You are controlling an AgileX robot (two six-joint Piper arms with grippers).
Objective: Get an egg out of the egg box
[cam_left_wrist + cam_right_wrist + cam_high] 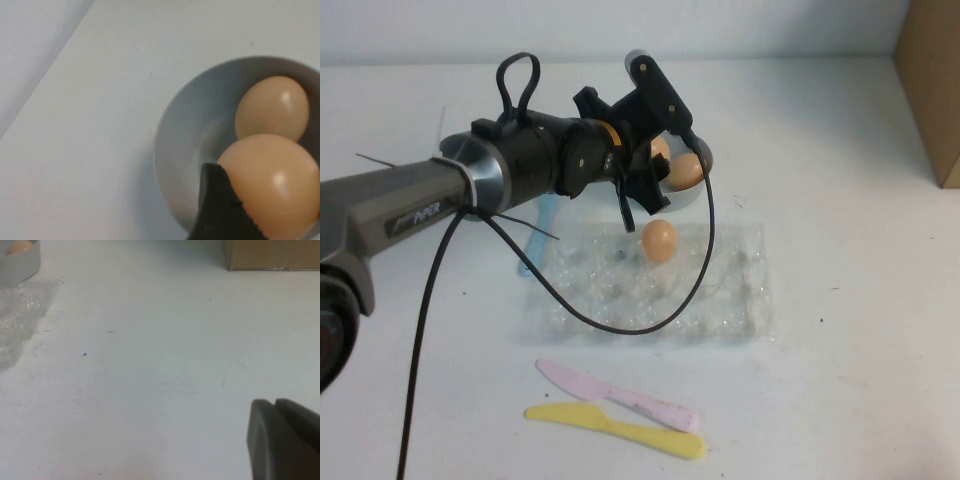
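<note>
From the high view, the left gripper [650, 150] hangs over the grey bowl [703, 160], which sits just behind the egg box [720, 300]. The big dark arm hides a lot of the bowl. One orange-brown egg peeks out in the bowl on the side away from the arm, and the gripper holds another egg [660, 150] over the bowl, tucked behind the gripper's black parts. A third egg [659, 240] sits in a cup of the egg box, in the row nearest the bowl. That one is below the gripper and apart from it. The other cups of the clear box look bare. A blue tool [535, 245] lies beside the box, on the arm's side. A pink knife [620, 396] and a yellow knife [620, 430] lie in front of the box, touching each other. A brown cardboard box [930, 90] stands well apart from the bowl, at the table's far right.

In the left wrist view, the bowl [175, 150] holds one egg, and the gripper holds another above it. One black finger [220, 210] rests against the closer egg [270, 185]. The farther egg [272, 107] lies free. The other finger is almost all out of sight, but the pincer is clamped on the egg.

In the right wrist view, the right gripper [285, 440] hangs low over bare table, well apart from the egg box [20, 325]. Its dark fingers look pressed together. The bowl's [20, 262] edge shows just past the box, and the cardboard box [272, 255] is far off.
</note>
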